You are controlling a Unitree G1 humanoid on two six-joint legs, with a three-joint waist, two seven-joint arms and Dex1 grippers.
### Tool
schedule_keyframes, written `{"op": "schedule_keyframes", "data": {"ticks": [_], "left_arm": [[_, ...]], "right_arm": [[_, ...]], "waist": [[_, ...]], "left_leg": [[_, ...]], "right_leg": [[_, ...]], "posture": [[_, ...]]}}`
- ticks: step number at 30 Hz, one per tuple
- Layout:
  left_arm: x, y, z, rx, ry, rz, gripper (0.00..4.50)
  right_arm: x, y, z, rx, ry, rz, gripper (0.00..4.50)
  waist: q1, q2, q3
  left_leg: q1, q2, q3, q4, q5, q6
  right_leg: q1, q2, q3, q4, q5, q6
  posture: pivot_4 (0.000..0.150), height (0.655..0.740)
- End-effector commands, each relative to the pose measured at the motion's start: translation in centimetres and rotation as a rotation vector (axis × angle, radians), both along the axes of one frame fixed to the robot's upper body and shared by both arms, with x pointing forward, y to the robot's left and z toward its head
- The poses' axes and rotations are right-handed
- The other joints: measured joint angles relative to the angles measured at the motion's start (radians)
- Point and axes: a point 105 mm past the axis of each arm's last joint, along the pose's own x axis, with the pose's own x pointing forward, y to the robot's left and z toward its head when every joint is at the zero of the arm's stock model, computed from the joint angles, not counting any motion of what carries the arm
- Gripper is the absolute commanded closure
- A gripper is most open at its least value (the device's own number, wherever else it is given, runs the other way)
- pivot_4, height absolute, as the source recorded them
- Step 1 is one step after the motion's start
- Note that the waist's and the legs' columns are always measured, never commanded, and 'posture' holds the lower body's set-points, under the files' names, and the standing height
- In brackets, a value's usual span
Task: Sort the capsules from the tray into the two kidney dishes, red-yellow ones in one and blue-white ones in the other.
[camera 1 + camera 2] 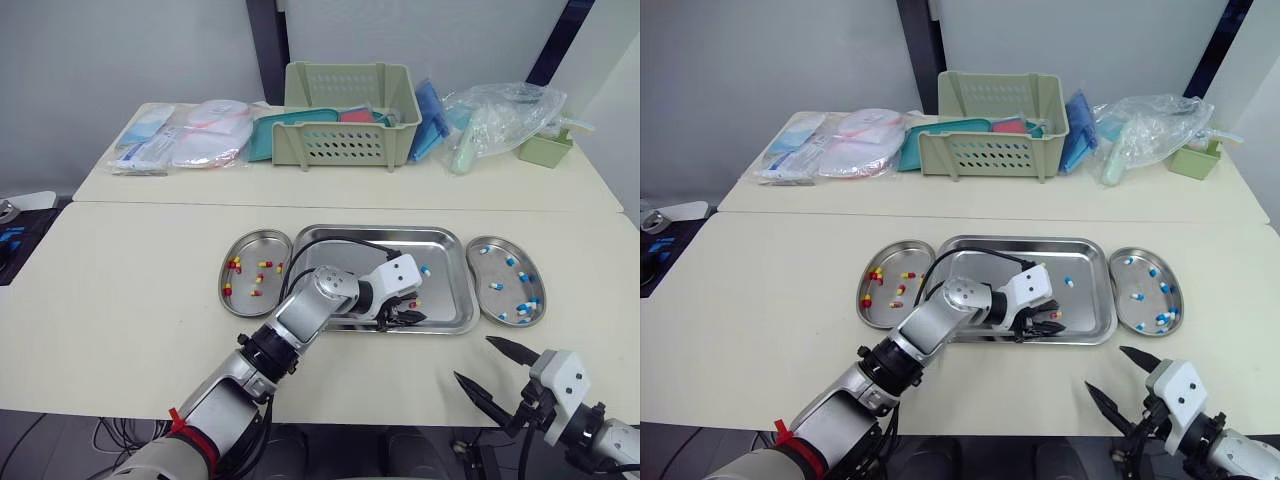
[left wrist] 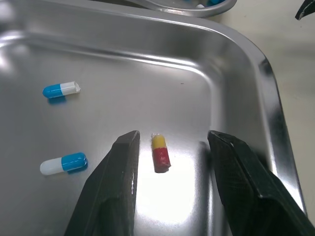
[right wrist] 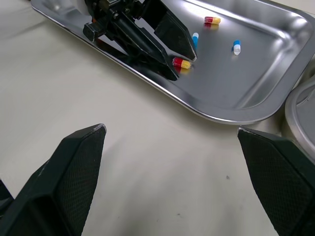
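Note:
My left gripper (image 1: 407, 314) reaches into the steel tray (image 1: 380, 233) near its front right corner. It is open, and its two fingers (image 2: 118, 182) straddle a red-yellow capsule (image 2: 160, 153) lying on the tray floor without touching it. Two blue-white capsules (image 2: 61, 90) lie further in, and another red-yellow capsule (image 3: 212, 20) lies beyond them. The left kidney dish (image 1: 243, 238) holds several red-yellow capsules. The right kidney dish (image 1: 472, 275) holds several blue-white ones. My right gripper (image 1: 475, 360) hovers open and empty over the table's front edge, in front of the right dish.
On the back table stand a green slotted basket (image 1: 350, 115), packs of medical supplies (image 1: 190, 135), a clear plastic bag (image 1: 500, 120) and a small green box (image 1: 545, 148). Bare table top lies to the left of the dishes and in front of the tray.

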Motion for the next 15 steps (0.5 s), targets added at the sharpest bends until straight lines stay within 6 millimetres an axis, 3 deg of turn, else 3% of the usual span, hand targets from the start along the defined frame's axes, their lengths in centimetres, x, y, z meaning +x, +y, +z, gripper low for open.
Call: {"op": "schedule_keyframes", "data": {"ticks": [1,3,10,15], "left_arm": [[-0.4,-0.7,0.2,0.012,-0.021,-0.040,2.26],[-0.4,-0.7,-0.1,0.027,-0.014,-0.042,2.26],[-0.6,-0.4,-0.9,0.055,0.003,-0.046,4.40],[-0.4,-0.4,-0.2,0.026,-0.008,-0.047,4.46]], "right_arm": [[-0.2,0.3,0.5,0.007,-0.030,0.009,0.00],[-0.2,0.3,0.5,0.011,-0.029,0.004,0.00],[-0.2,0.6,0.7,0.011,-0.032,0.006,0.00],[0.2,0.9,1.0,0.004,-0.039,0.018,0.00]], "waist": [[0.000,0.000,0.000],[0.000,0.000,0.000],[0.000,0.000,0.000],[0.000,0.000,0.000]], "left_leg": [[0.000,0.000,0.000,0.000,0.000,0.000],[0.000,0.000,0.000,0.000,0.000,0.000],[0.000,0.000,0.000,0.000,0.000,0.000],[0.000,0.000,0.000,0.000,0.000,0.000]], "right_leg": [[0.000,0.000,0.000,0.000,0.000,0.000],[0.000,0.000,0.000,0.000,0.000,0.000],[0.000,0.000,0.000,0.000,0.000,0.000],[0.000,0.000,0.000,0.000,0.000,0.000]], "posture": [[0.150,0.7400],[0.150,0.7400],[0.150,0.7400],[0.150,0.7400]]}}
